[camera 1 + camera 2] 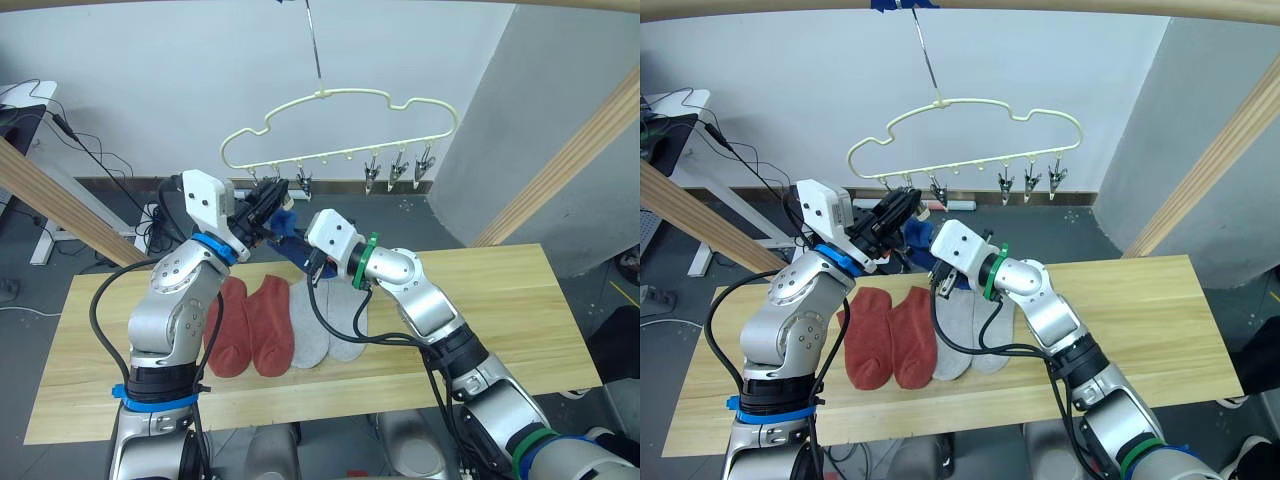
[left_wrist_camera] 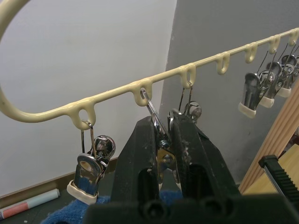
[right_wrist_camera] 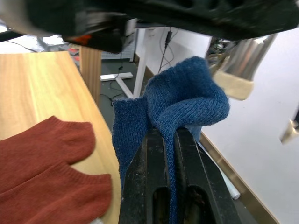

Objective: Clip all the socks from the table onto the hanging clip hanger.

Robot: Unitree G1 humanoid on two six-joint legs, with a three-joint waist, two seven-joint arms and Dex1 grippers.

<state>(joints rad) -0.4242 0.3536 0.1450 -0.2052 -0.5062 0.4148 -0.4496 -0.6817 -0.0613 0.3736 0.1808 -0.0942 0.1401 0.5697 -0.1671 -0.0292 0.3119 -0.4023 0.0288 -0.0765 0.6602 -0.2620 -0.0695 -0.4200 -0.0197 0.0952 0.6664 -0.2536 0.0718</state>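
**me:** Nearest to me on the table (image 1: 520, 310): two rust-red socks (image 1: 252, 326) and two grey socks (image 1: 330, 322) lying flat in a row, untouched. Just past them my right gripper (image 3: 163, 140) is clamped on a blue sock (image 3: 180, 105), cuff bunched above the fingers, held up off the far table edge. Beyond that the left gripper (image 2: 163, 140) is squeezed shut on one metal clip (image 2: 161, 156) of the clip hanger (image 1: 340, 125), second from the hanger's left end.

**other guy:** so how do you not fumble the feed?

**me:** I reckon the trick is keeping the squeeze steady so the clip mouth stays open, then pushing the bunched cuff up into it (not a loose corner). Only let go on the left once fabric sits deep.

**other guy:** which cam helps?

**me:** Left wrist shows the fingers pinching the clip's handles and blue knit right below; the head views can't resolve that. Right wrist shows the fold of the sock, head views show the hanger's free clips on the right.
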